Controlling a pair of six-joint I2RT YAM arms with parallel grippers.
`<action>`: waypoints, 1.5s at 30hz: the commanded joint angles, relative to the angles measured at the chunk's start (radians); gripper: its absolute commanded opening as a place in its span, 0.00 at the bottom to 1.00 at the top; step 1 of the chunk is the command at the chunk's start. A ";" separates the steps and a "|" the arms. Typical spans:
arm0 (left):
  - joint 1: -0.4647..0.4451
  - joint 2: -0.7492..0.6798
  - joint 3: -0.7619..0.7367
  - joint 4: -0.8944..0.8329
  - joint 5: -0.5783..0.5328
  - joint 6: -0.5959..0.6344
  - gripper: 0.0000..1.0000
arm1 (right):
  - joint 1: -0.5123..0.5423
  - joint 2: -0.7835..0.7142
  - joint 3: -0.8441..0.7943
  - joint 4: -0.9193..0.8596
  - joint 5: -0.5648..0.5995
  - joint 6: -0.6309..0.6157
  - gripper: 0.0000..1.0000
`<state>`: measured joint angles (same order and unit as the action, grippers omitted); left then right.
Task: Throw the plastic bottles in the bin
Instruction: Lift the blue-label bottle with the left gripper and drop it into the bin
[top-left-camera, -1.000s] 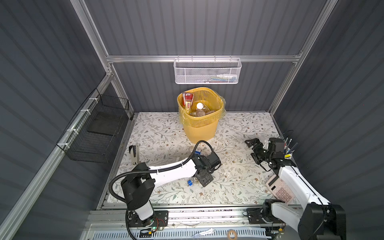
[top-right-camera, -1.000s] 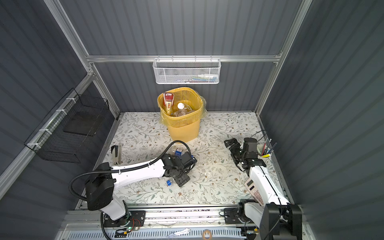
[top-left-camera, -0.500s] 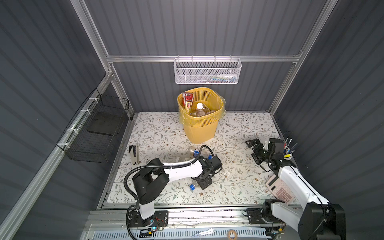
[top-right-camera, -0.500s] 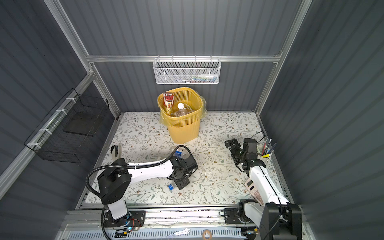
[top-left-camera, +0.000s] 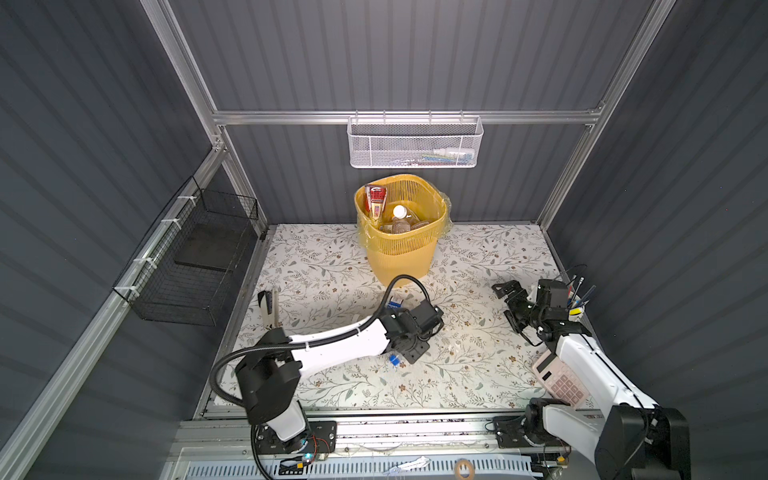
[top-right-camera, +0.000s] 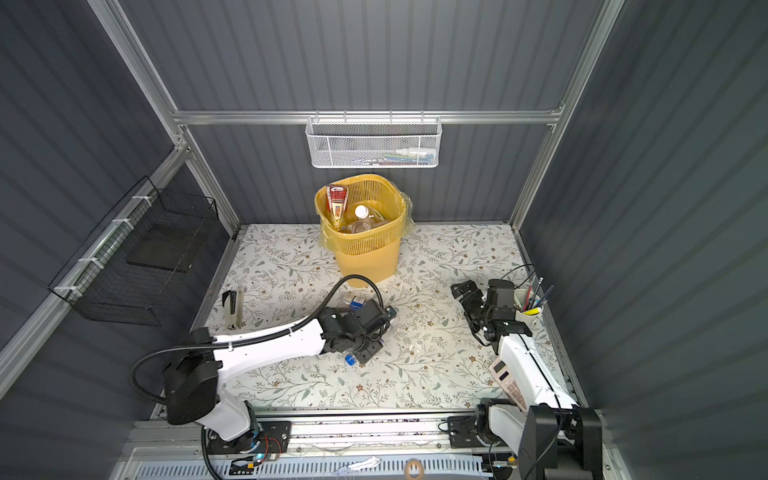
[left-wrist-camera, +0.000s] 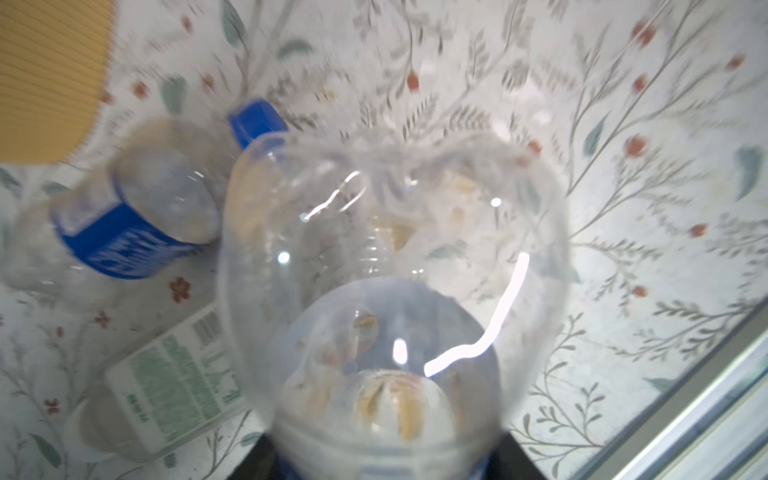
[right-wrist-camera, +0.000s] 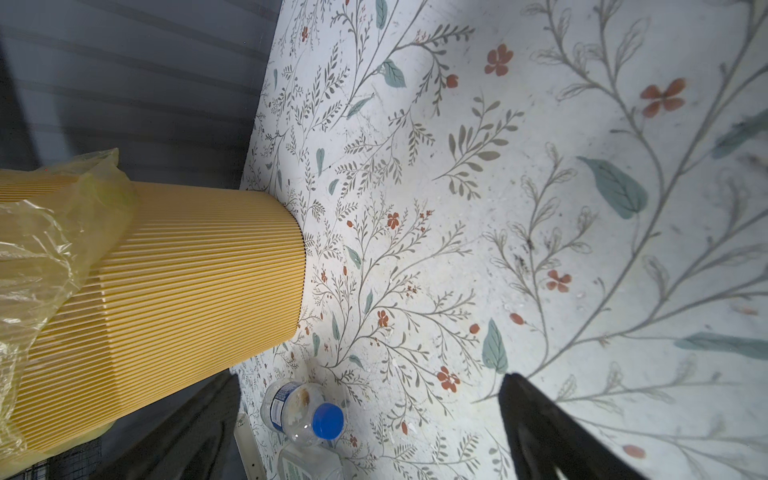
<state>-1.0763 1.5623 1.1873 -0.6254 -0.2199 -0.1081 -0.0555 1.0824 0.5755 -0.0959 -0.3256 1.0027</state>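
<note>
Left claw now clenched on clear bottle, wider 1 second ago, right claw unchanged, spread wide.

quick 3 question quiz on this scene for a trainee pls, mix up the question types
1. True or false: the right gripper has its jaws closed on a bottle.
2. What is the left gripper shut on? A) a pen B) a clear bottle C) nothing
3. In the left wrist view, how many other bottles lie on the table?

Key
1. False: its jaws stand open and empty.
2. B
3. Two: a blue-labelled bottle and a green-and-white-labelled bottle.
</note>
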 joint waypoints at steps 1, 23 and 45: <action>0.049 -0.110 0.045 0.112 -0.059 0.015 0.47 | -0.007 -0.020 -0.007 0.008 0.005 -0.003 0.99; 0.402 0.069 0.533 0.694 0.037 0.079 0.55 | -0.020 -0.109 -0.002 -0.045 0.039 -0.036 0.99; 0.489 0.026 0.628 0.331 -0.002 -0.071 1.00 | -0.043 -0.123 0.034 -0.080 0.000 -0.046 0.99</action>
<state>-0.5865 1.6135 1.8648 -0.2863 -0.1692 -0.1780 -0.0959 0.9565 0.5774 -0.1604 -0.3126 0.9642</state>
